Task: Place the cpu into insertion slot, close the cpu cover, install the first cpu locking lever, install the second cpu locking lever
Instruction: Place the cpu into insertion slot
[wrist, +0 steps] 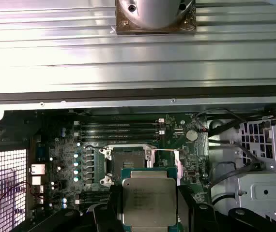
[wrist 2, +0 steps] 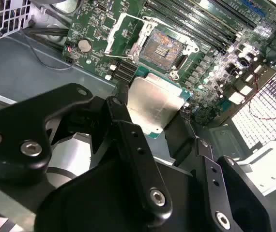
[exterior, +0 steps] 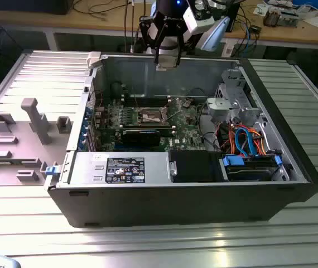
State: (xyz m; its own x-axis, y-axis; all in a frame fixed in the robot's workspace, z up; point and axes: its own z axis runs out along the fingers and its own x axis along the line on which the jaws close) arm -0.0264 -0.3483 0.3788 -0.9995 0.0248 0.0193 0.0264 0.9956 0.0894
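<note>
Lab: cluttered workbench (exterior: pixel 307 33), slatted metal table (exterior: pixel 148 245)

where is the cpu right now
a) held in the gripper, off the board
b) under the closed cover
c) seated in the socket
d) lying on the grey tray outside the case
A: in the first wrist view the cpu sits clamped between the fingers of the gripper, and in the second wrist view the socket on the green board is open and empty.
</note>
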